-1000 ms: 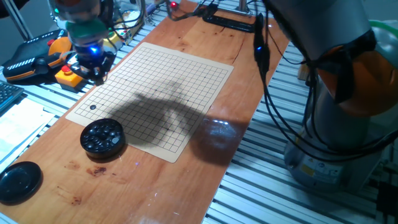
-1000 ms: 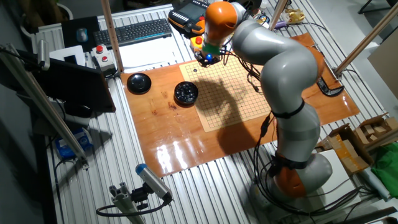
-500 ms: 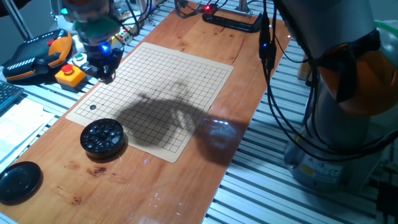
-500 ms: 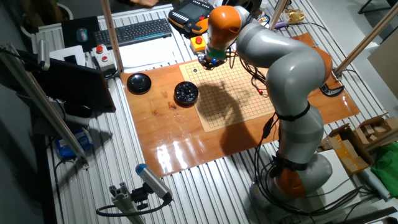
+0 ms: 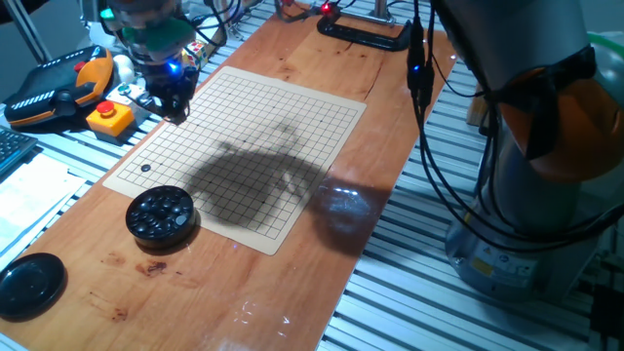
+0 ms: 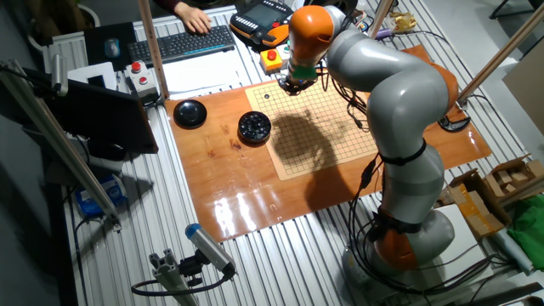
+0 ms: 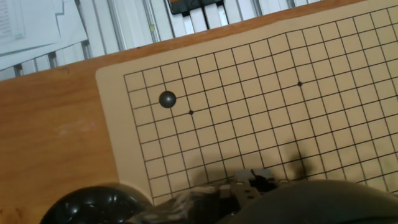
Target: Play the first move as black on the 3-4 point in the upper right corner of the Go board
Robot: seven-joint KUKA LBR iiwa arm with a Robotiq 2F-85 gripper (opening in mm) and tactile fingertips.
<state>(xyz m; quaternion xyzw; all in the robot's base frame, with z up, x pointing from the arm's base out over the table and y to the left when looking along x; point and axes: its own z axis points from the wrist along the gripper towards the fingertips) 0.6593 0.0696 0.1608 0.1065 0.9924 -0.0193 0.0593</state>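
Note:
One black (image 5: 146,168) stone lies on the tan Go board (image 5: 255,136), on a grid crossing close to a corner. In the hand view this black (image 7: 167,99) stone sits just beside the corner star dot (image 7: 191,112). I cannot count the lines surely enough to name the 3-4 point. My gripper (image 5: 174,103) hovers over the board's far left edge, well apart from the stone, shut with nothing between its fingers. The other fixed view shows my gripper (image 6: 297,83) right of the stone (image 6: 267,96). Its fingers are not clear in the hand view.
A round black bowl of stones (image 5: 161,214) stands by the board's near corner, its lid (image 5: 29,286) further left. An orange pendant (image 5: 86,73) and yellow stop-button box (image 5: 109,118) lie beside the gripper. A person's hand (image 6: 195,17) rests on a keyboard.
My gripper has moved rightward along the board's far edge, further from the stone. The stone and bowl stay where they were.

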